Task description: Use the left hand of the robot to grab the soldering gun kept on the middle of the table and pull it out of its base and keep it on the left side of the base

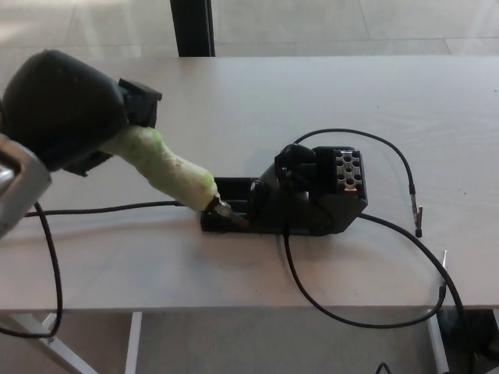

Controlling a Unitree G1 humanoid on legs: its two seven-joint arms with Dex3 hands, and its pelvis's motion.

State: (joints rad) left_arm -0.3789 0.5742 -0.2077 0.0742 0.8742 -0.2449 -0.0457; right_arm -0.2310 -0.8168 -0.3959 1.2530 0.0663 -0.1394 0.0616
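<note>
- A black cable point(366, 315) hangs in a loop over the near edge of the bench point(257, 273), under the base.
- The left hand point(66, 109) comes in from the left; it is clamped on the soldering gun point(168, 173) and holds it by its pale green handle.
- The soldering gun is out of its holder and tilted down to the right; its metal tip is at the near left corner of the base point(300, 199), and I cannot tell if it touches there.
- The base is black and stands in the middle of the bench, with a block with holes on its right part.
- A thin cable point(394, 156) curves from the base to the right, on the bench.
- The right hand is not visible.
</note>
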